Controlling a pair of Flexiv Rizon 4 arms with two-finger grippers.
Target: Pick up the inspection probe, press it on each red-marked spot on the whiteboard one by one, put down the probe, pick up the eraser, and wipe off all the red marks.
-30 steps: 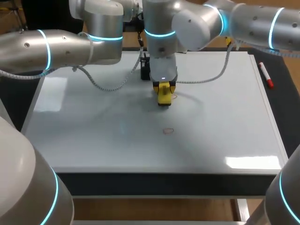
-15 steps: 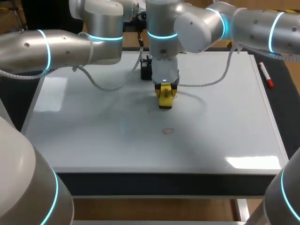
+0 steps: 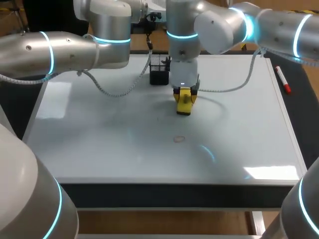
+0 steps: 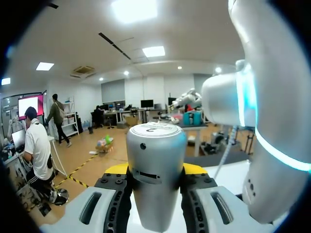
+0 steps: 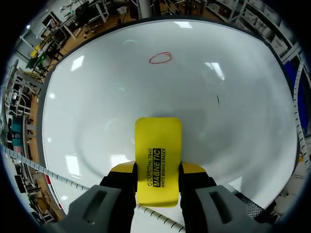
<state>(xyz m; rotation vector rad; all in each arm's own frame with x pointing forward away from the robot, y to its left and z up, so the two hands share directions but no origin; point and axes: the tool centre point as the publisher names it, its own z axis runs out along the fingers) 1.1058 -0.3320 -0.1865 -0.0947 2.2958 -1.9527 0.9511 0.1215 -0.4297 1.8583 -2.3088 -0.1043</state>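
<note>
1. Eraser (image 5: 158, 141), yellow, is held by the right gripper (image 5: 158, 167), whose fingers are closed against its two long sides. It is seen over the middle of the whiteboard (image 3: 99, 144), toward the far edge. Whether it touches the surface cannot be told.
2. One red mark (image 3: 179, 139), a small oval, is seen well apart from the eraser, toward the near edge, with bare board between them.
3. Wide bare board is seen on both sides of the eraser, out to the framed side edges.
4. Room is tightest at the far edge, where a black holder (image 3: 158, 73) stands just beside the right gripper.
5. A red marker (image 3: 282, 79) lies off the board's right edge, on the dark tabletop (image 3: 301, 109).
6. The inspection probe (image 4: 156, 145), a silver cylinder, is shown only by the left wrist view. It is gripped from two sides by the fingers of the left gripper (image 4: 155, 171).
7. A thin dark stroke (image 5: 217, 100) on the board, ahead of the eraser and off to one side, is shown clearly only by the right wrist view. The holder and marker are shown by the head view and the right wrist view.
</note>
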